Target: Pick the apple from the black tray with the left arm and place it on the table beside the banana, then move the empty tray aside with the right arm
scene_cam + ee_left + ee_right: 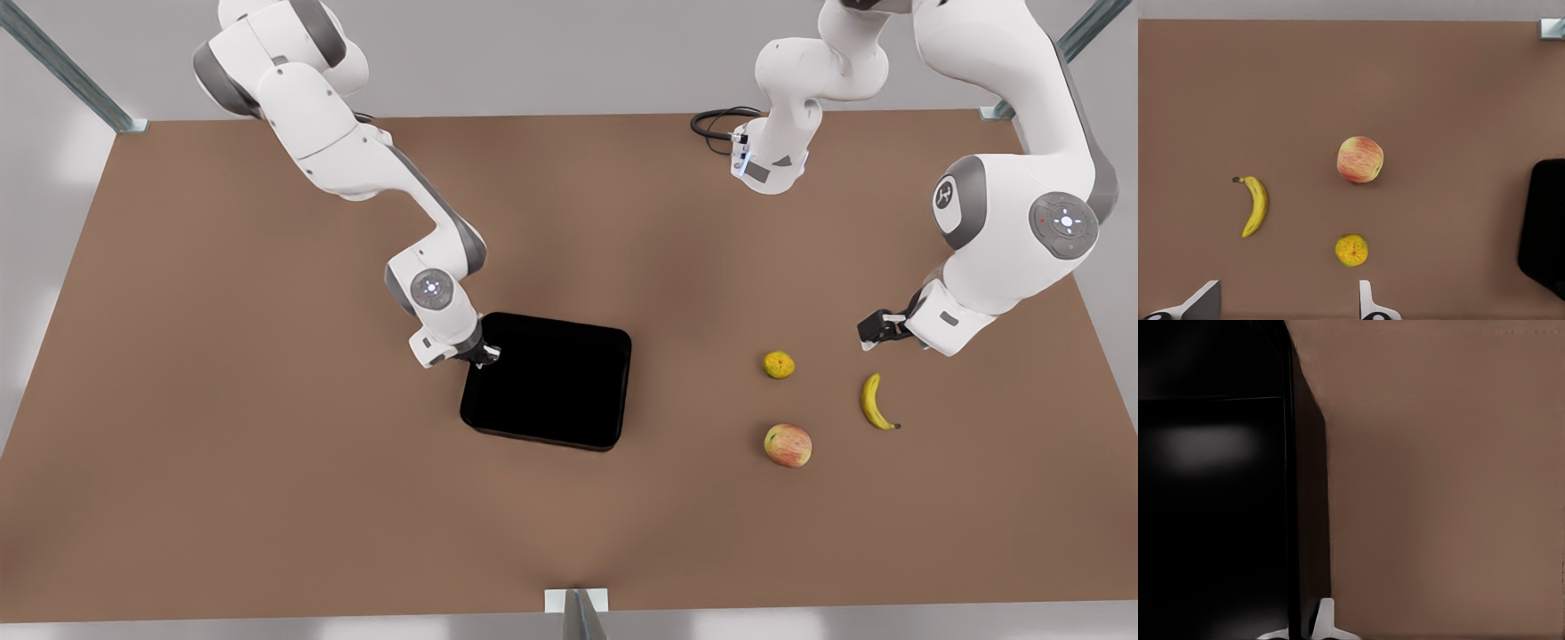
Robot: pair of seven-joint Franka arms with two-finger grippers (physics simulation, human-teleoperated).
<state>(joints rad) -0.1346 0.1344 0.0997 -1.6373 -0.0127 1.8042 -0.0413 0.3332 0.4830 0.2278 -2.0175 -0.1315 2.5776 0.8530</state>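
The apple [788,445] [1360,159] rests on the brown table [267,400], left of the banana [874,402] [1256,207] in the front view, a short gap between them. The black tray [551,378] [1545,227] [1211,487] lies empty near the table's middle. My right gripper [480,356] [1301,633] is down at the tray's edge on the front view's left, fingers closed over the rim. My left gripper [869,331] [1286,303] hangs open above the table just behind the banana, holding nothing.
A small bumpy yellow-orange fruit [779,364] [1351,250] lies behind the apple. A black cable [716,123] coils at the far edge. Metal posts stand at the table corners. Bare tabletop stretches to the front view's left of the tray.
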